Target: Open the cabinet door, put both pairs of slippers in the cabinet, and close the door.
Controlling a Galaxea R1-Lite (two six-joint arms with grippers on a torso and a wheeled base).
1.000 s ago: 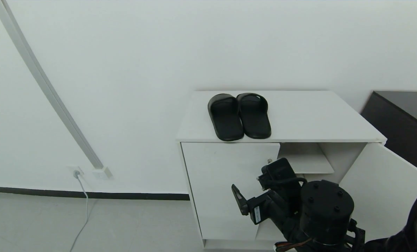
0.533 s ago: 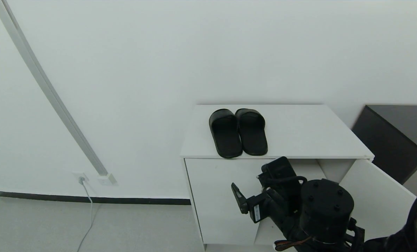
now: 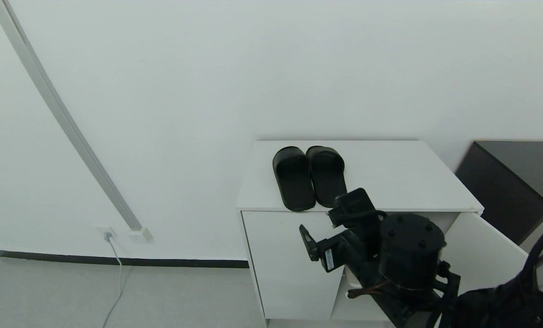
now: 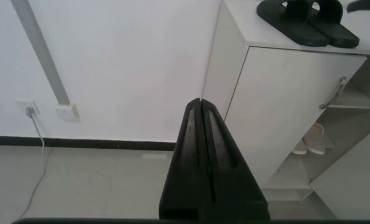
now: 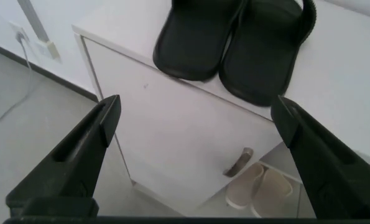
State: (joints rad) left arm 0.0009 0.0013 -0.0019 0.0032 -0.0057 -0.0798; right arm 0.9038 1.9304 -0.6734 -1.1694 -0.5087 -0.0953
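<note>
A pair of black slippers [image 3: 310,177] lies side by side on the left half of the white cabinet's top [image 3: 390,177]. My right gripper [image 3: 326,223] hangs open in front of the cabinet's upper front edge, just below and short of the slippers [image 5: 234,43], with nothing between its fingers [image 5: 85,149]. The left door [image 3: 289,259] is shut, with its handle [image 5: 237,163] at its inner edge. The right door [image 3: 485,255] stands open. A pale pair of slippers [image 5: 259,190] sits on a lower shelf inside. My left gripper [image 4: 200,143] is shut and empty, low and left of the cabinet [image 4: 278,93].
A dark piece of furniture [image 3: 513,182] stands right of the cabinet, close to the open door. A wall socket with a cable [image 3: 107,234] and a slanted conduit [image 3: 61,118] are on the wall to the left. Bare floor [image 3: 116,296] lies left of the cabinet.
The head camera has shifted, so the cabinet sits lower in the picture. My right gripper has risen from the door's middle height to the cabinet's top edge, nearer the black slippers.
</note>
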